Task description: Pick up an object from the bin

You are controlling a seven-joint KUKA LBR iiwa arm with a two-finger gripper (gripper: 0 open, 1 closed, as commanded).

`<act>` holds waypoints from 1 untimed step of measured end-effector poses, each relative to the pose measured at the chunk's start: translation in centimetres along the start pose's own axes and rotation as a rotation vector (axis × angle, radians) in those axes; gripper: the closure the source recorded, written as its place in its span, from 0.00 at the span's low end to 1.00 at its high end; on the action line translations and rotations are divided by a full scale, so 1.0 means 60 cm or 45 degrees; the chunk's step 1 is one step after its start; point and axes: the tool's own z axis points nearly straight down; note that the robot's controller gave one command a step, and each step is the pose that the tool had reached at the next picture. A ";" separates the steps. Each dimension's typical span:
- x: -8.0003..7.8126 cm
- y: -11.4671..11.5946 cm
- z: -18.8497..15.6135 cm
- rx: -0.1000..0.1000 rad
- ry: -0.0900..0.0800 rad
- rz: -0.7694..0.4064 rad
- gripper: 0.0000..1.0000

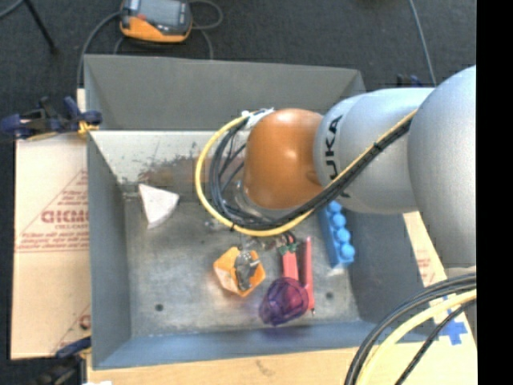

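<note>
The grey metal bin (216,95) holds a handful of small things, most of them gathered toward its near right corner. The arm (401,151) comes in over the right edge. Its wrist carries a rounded orange cover (280,163), and a loop of yellow and black cables (207,187) hangs around it on the left.

Below the cover, the hand (245,257) reaches down over the middle of the bin floor, somewhat nearer the near edge than the far one. It is directly above a crumpled-looking orange object (234,275) with pale patches. The tip of the hand overlaps the top of that object, but it is not clear whether the two are touching. The cover and cables hide most of the hand, so it cannot be told whether it is open, closed or gripping anything.

Just to the right of the orange object, close to the near edge, lies a translucent purple object (282,301). Touching it on the far side is a long red piece with a green strip (296,263), lying roughly parallel to the right edge. Further right, near the right wall, lies a blue beaded piece (339,233), partly under the arm. A white wedge (158,203) sits alone, well apart from the rest, by the left wall toward the far left corner.
</note>
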 end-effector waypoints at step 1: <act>-0.049 -0.010 0.039 -0.023 0.026 -0.240 1.00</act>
